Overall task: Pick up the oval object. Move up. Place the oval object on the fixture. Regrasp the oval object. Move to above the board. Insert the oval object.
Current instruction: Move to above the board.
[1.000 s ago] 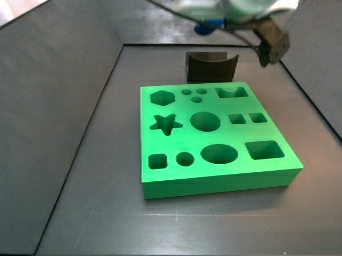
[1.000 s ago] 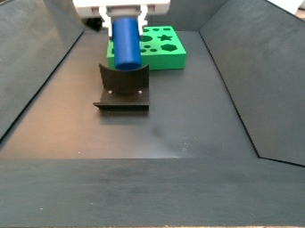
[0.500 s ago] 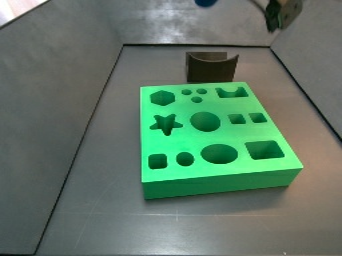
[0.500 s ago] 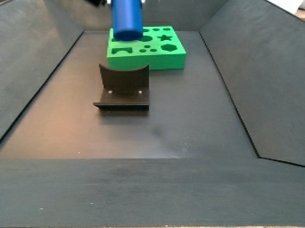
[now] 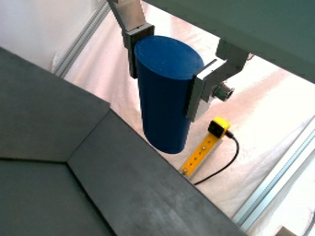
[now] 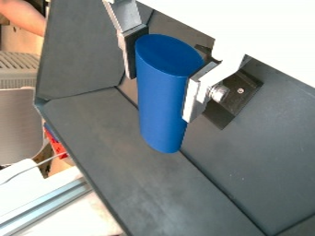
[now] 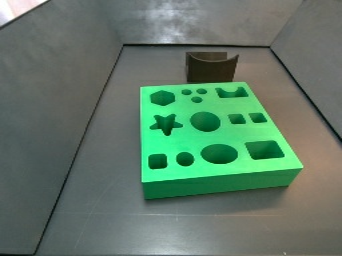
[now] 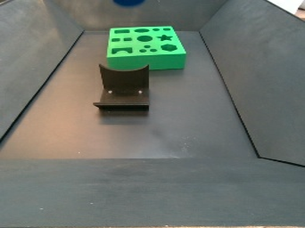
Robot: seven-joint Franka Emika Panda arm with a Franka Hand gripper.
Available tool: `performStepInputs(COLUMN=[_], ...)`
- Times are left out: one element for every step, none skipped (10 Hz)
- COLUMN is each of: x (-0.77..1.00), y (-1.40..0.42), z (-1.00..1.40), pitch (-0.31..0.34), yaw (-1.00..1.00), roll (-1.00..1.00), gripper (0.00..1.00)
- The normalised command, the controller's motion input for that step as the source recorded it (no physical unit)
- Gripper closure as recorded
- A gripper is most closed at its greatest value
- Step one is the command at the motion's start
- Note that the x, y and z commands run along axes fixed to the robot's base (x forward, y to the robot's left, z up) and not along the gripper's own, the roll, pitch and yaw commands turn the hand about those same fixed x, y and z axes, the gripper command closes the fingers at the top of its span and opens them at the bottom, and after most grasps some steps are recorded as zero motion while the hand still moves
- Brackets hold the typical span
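Dark grey bench [image 7: 80, 200] flooring, walled in by slanted grey panels, is filling both side views. I am seeing the smooth blue oval peg [image 5: 167, 90] gripped between the flat silver fingers [image 5: 207, 83] in both wrist views, and the peg [image 6: 164, 90] is hanging well below the dark pads while its dark blue top face is sitting level with them. The gripper [image 5: 171, 60] is closed on the peg's flanks, one finger pressing each side. In a side view only the peg's lower tip [image 8: 127, 3] is showing at the frame's upper edge, high above the bench; the gripper itself is sitting out of both side views. I am watching the thick bright green square board [image 7: 214, 135] with its many cut-outs lying flat, and the small dark olive-brown notched fixture [image 7: 210, 66] standing just beyond it. That fixture [image 8: 123, 86] is sitting empty in front of the board [image 8: 148, 46].
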Motion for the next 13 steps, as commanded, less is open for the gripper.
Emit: performStepInputs(x=[-0.44, -0.44, -0.46, -0.47, -0.47, -0.48, -0.50, -0.51, -0.44, -0.31, -0.23, -0.11, -0.09], y=[-1.00, -1.00, -1.00, -1.00, -1.00, -1.00, -1.00, -1.00, -0.80, -0.51, -0.34, -0.12, -0.08], z=[0.31, 0.29, 0.31, 0.29, 0.29, 0.30, 0.30, 0.30, 0.25, 0.15, 0.10, 0.04, 0.03], pitch=[-0.033, -0.042, -0.043, -0.044, -0.040, -0.035, -0.032, -0.029, -0.024, -0.021, -0.019, -0.016, -0.022], yaw=[-0.08, -0.08, -0.08, -0.09, -0.09, -0.10, -0.10, -0.10, -0.10, -0.10, -0.10, -0.09, -0.10], roll=[-1.00, -1.00, -1.00, -1.00, -1.00, -1.00, -1.00, -1.00, -1.00, -1.00, -1.00, -1.00, -1.00], gripper=[1.00, 1.00, 1.00, 1.00, 1.00, 1.00, 1.00, 1.00, 1.00, 1.00, 1.00, 1.00, 1.00])
